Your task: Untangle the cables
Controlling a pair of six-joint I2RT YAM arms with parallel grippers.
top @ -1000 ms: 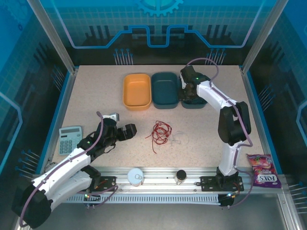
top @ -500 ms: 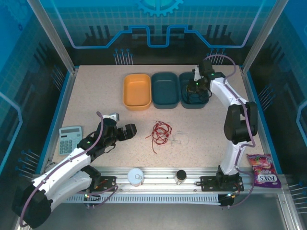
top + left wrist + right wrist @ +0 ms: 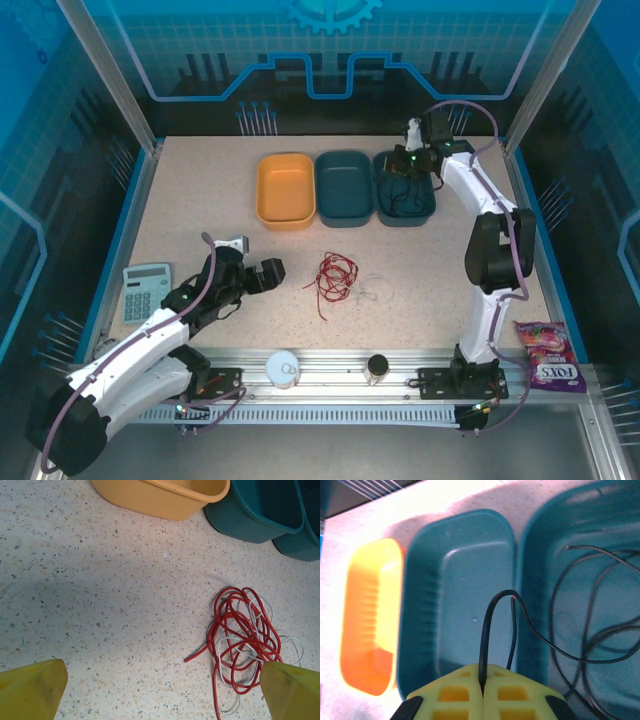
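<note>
A thin black cable [image 3: 483,645] is pinched between the clenched pads of the right gripper [image 3: 482,682], above the wall shared by the two teal bins. Most of its length is coiled inside the right-hand teal bin [image 3: 580,525], toward the far right corner of the table [image 3: 200,200]. A short free end is bent over toward the middle teal bin [image 3: 470,580]. The orange bin [image 3: 286,190] is set beside that one along the far edge.

The red cable [image 3: 248,641] and the pale white cable [image 3: 376,290] are seen looped through each other near the middle of the table, a little toward the near edge. The left gripper [image 3: 162,687] is held just to their left with its jaws spread wide and nothing between them.

Trouble is judged most likely at the bin. If the pinched wire is raised, the coil could be dragged back out over the rim, or the light bin could be shifted by a snagged loop. So thin a wire could also be lost from the pads.

At the tangle, a pull on the red strands alone may be answered by the white being hauled along or the knot being tightened. Both yellow pads are held well above the table, short of the tangle, but both colours could be caught at once if they are lowered onto it.
</note>
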